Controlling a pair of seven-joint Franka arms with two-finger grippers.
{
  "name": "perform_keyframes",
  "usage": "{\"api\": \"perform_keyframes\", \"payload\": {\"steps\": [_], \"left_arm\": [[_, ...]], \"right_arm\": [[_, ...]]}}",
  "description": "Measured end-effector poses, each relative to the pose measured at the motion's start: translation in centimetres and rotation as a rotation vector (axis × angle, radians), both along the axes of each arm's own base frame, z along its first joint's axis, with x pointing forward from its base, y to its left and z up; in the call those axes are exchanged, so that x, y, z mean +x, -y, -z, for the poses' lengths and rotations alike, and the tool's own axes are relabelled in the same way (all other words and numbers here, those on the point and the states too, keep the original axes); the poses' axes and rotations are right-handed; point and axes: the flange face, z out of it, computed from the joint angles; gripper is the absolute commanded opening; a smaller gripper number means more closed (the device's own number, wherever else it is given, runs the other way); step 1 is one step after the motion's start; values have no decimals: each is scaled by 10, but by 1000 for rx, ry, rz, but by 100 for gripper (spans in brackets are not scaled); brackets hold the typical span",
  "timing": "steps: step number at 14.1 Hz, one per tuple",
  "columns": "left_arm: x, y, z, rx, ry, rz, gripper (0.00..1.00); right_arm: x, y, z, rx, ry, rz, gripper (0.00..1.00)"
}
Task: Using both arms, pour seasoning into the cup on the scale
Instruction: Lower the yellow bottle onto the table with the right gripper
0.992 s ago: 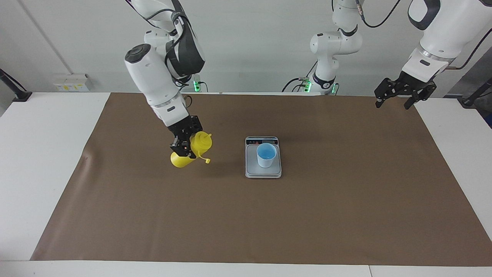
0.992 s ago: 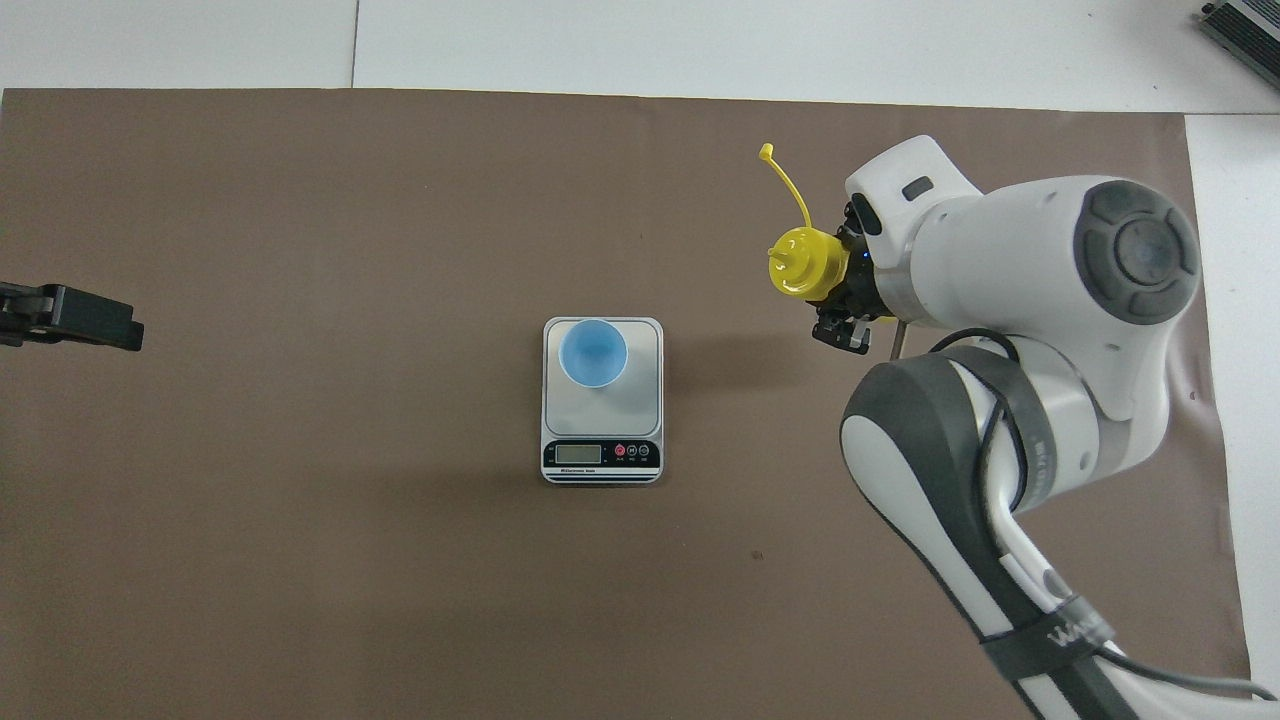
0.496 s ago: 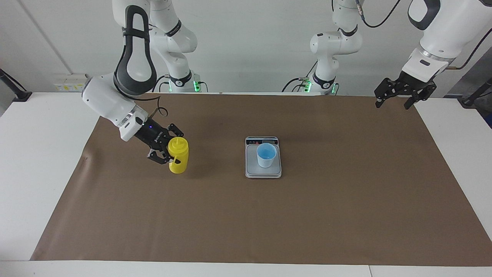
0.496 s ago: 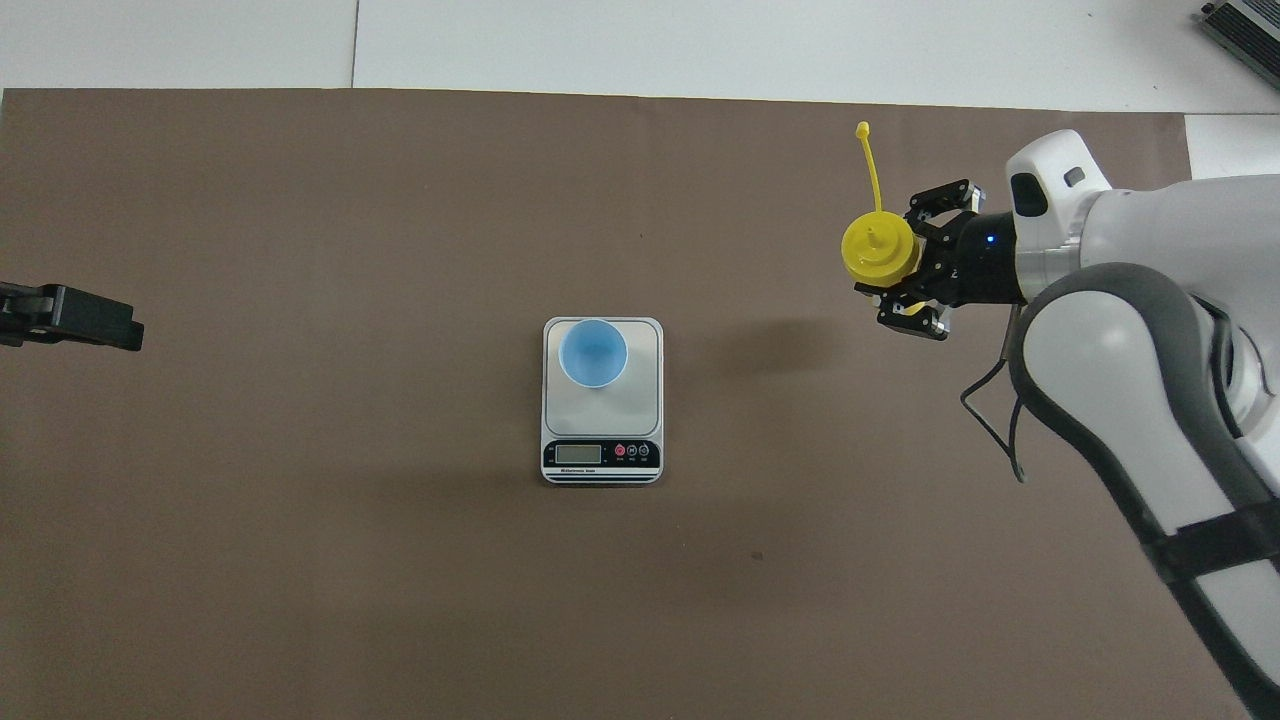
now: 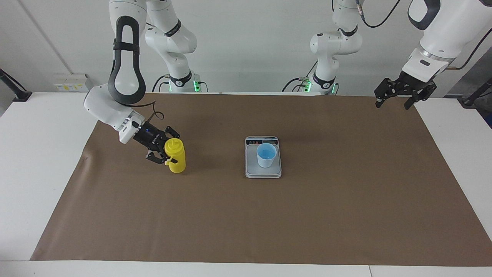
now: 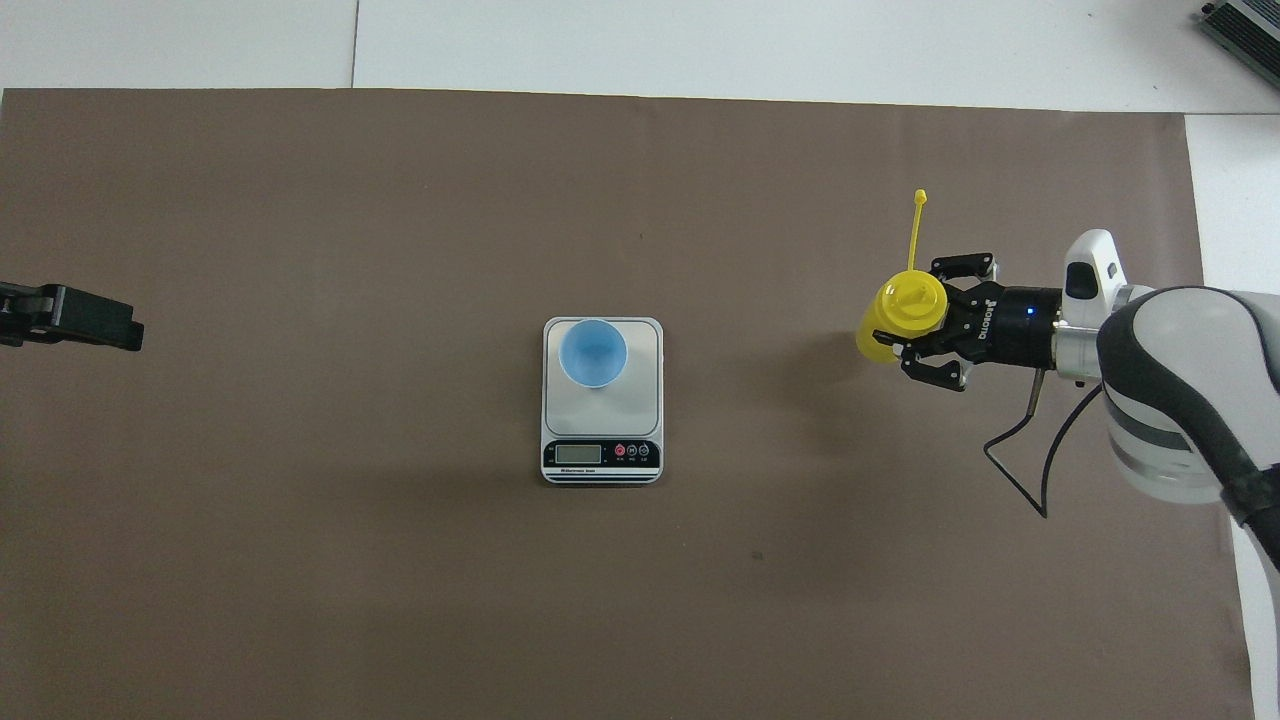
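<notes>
A: Start at the right arm's end of the desk (image 5: 38,154). What is the right claw (image 5: 167,150) doing?

B: It is closed on the seasoning (image 5: 176,157), gripping it from the side. The bottle is upright and held above the brown mat (image 5: 246,223), well apart from the scale (image 5: 253,166).

A: Is the bottle open?

B: Yes. The tethered cap (image 6: 920,196) is off the nozzle and sticks out on its strap, pointing away from the robots.

A: And mid-desk?

B: The cup (image 5: 266,155) stands upright on the scale's plate, beside the display strip, which faces the robots. I cannot tell if anything is in it.

A: The left claw (image 5: 396,100)?

B: Open, empty, waiting over the mat's edge at the left arm's end.

A: What could go wrong?

B: I see 3 risks. A hard squeeze on the soft bottle with the nozzle open could spurt seasoning onto the mat. The loose cap could swing into the cup during a tilt and tip it. And the cup is light, so a nudge from the nozzle could push it off the plate or spoil the reading.
</notes>
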Motion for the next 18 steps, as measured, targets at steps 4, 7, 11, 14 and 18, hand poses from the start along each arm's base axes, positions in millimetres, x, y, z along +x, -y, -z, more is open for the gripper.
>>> {"api": "perform_keyframes", "payload": {"steps": [4,7,11,14,18], "left_arm": [[0,0,0,0,0,0,100],[0,0,0,0,0,0,100],[0,0,0,0,0,0,100],[0,0,0,0,0,0,100],[0,0,0,0,0,0,100]], "right_arm": [[-11,10,15,15,-36,28,0],[-16,11,22,17,-50,31,92],[-20,10,25,30,-38,31,100],[-21,11,25,32,-40,33,100],[-24,22,24,32,-37,38,100]]}}
